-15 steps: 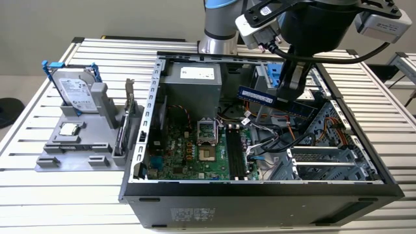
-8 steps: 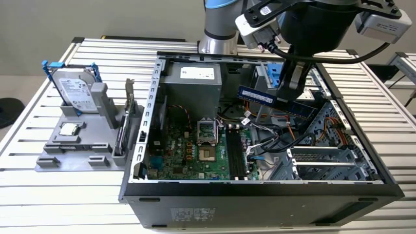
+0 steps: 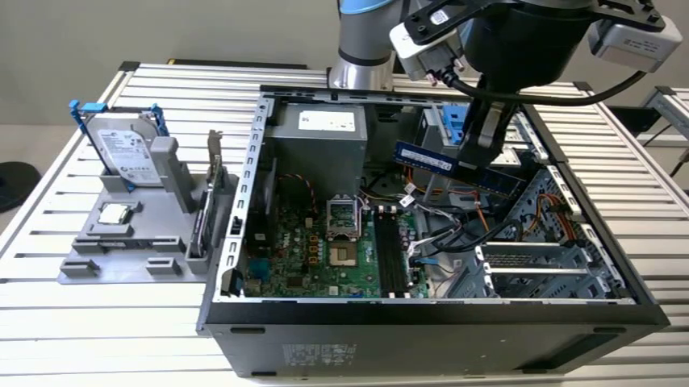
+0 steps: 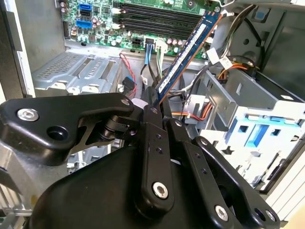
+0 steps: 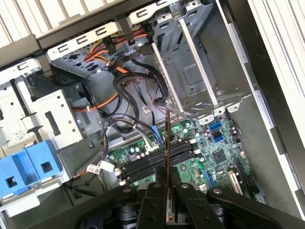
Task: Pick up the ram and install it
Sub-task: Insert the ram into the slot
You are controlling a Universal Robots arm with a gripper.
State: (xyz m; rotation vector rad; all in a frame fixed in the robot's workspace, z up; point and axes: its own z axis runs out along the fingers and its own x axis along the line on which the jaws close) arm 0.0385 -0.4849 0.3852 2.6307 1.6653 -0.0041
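Gripper has the ram pinched between its fingers. It's held up in the air over the open computer case, toward the exterior view's right, a bit tilted and above the cable mess. In the first wrist view it's edge-on over the motherboard's black memory slots, crossways to them and not seated. The hard drive sits on the tabletop, at the exterior view's left.

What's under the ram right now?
Held in the claw, the ram hangs above loose cables, beside the black memory slots on the motherboard. The claw's body covers the board nearer the camera.
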